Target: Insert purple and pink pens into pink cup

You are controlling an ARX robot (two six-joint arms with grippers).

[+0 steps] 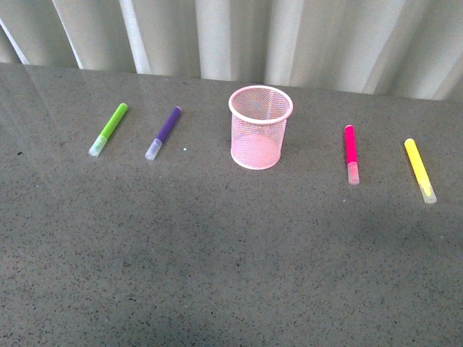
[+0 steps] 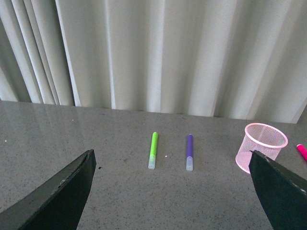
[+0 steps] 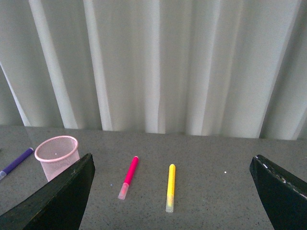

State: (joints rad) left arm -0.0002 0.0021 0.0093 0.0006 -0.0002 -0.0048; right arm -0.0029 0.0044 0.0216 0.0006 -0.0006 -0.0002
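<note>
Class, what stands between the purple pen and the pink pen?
The pink cup, upright, touching neither purple pen nor pink pen; the front view shows it.

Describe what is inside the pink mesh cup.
Nothing shows inside the pink cup: only its own mesh wall and base. The purple pen and pink pen lie outside on the table. The see-through mesh hides little.

A lime-green marker (image 1: 108, 129) lies flat toward the left of the grey speckled table (image 1: 217, 275), pale cap nearest the front camera; a yellow marker (image 1: 419, 170) lies flat at the far right, cap likewise near. Pale pleated curtains (image 1: 239, 36) hang behind the table's far edge.
</note>
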